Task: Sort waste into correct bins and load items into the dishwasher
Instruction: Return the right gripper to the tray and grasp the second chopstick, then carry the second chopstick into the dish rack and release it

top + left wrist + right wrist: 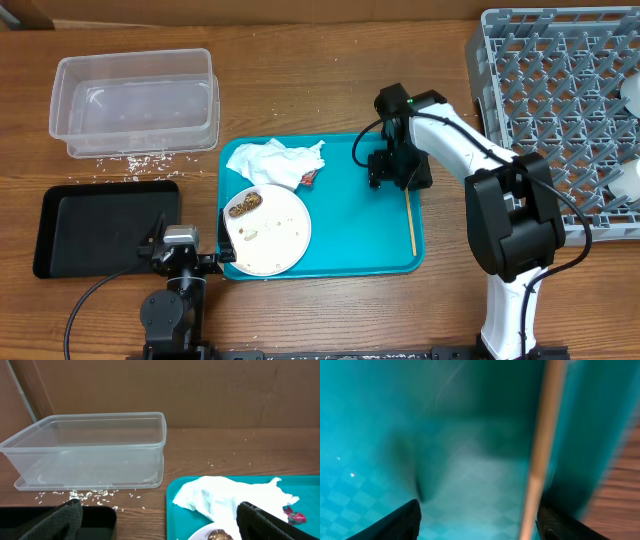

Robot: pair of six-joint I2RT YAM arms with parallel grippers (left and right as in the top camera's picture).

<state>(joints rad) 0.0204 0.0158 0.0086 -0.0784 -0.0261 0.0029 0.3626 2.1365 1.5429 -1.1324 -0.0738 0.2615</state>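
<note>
Probably light, stiff and quick to roll: wooden chopstick (411, 222), best pinched across its width near mid-length. Lies flat along the right edge of the teal tray (360, 230); looks thin, straight, pale tan. Sits ungripped between the wide-spread jaws of the right gripper (480, 525). Left gripper (165, 525) gapes wide, empty, beside the black tray (100, 225)

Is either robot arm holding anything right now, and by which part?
Nothing is held. The right end effector hangs open around a thin wooden chopstick on the large teal serving tray; the left end effector is open and empty.
</note>
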